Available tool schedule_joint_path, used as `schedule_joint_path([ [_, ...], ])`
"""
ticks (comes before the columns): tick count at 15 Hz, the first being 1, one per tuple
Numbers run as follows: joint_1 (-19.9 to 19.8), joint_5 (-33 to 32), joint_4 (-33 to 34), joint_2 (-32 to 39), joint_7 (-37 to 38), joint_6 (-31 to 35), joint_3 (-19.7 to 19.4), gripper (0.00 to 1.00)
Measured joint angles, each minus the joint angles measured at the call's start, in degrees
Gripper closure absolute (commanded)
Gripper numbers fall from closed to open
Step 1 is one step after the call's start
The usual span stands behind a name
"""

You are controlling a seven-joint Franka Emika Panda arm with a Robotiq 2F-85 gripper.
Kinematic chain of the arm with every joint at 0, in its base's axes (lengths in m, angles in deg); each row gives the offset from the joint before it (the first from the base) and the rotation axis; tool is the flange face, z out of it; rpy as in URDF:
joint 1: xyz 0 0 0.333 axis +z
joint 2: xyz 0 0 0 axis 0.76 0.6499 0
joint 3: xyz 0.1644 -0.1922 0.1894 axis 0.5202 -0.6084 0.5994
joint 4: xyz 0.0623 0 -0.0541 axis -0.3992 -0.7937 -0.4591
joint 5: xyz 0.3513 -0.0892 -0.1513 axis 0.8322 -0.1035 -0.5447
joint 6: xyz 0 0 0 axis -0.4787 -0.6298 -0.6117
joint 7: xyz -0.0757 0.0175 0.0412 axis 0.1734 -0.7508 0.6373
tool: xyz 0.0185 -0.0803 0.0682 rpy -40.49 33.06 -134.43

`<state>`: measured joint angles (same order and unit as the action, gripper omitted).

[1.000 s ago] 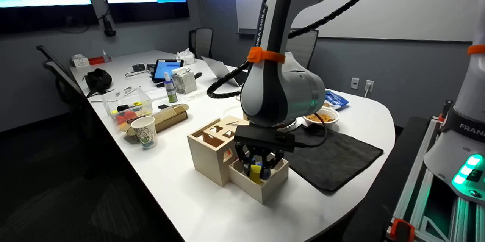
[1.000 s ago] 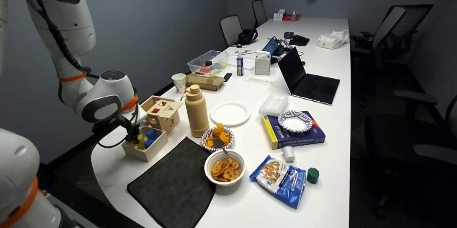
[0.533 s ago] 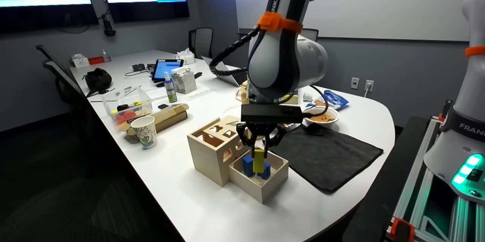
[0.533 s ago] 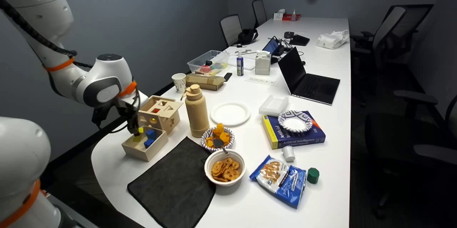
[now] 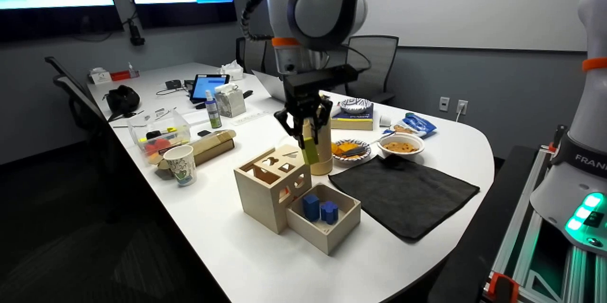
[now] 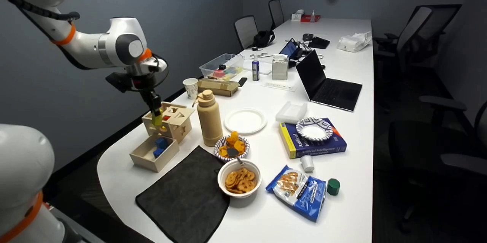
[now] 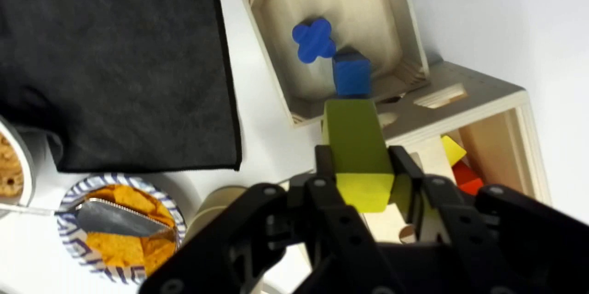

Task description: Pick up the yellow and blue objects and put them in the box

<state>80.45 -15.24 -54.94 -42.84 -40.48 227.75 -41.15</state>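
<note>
My gripper (image 5: 309, 138) is shut on the yellow block (image 7: 356, 140), its fingers on two opposite sides of it. The yellow block also shows in both exterior views (image 5: 310, 152) (image 6: 156, 118), raised in the air by the far side of the wooden box (image 5: 258, 201). In the wrist view the block is above the box (image 7: 483, 86), seen partly behind the fingers. Two blue blocks, a flower-shaped one (image 7: 314, 41) and a square one (image 7: 352, 75), lie in the low wooden tray (image 5: 308, 232). Inside the box a yellow piece (image 7: 453, 150) and a red piece (image 7: 467, 178) show.
The tray stands against the box. A tan bottle (image 6: 210, 121) stands close beside the box. A black cloth (image 6: 186, 197), a bowl of orange chips (image 7: 122, 229) and a bowl of crackers (image 6: 239, 178) lie near. A paper cup (image 5: 181, 165) and a cardboard piece (image 5: 211, 149) are beyond.
My gripper has lifted the yellow block out of the tray and carried it up and across towards the box. The two blue blocks stay in the tray.
</note>
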Motion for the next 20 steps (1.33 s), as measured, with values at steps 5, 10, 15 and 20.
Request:
schedule_joint_path([
  [5,-5.3,-8.6,8.0,-0.5,-4.3,-8.0,8.8,0.89],
  [10,-7.2,-17.7,7.2,1.1,-3.0,1.1,10.8,0.89],
  [15,-7.8,-27.9,5.2,4.3,3.4,12.0,7.8,0.89],
  [20,-7.7,-31.8,4.7,7.1,6.4,16.5,4.6,0.89],
])
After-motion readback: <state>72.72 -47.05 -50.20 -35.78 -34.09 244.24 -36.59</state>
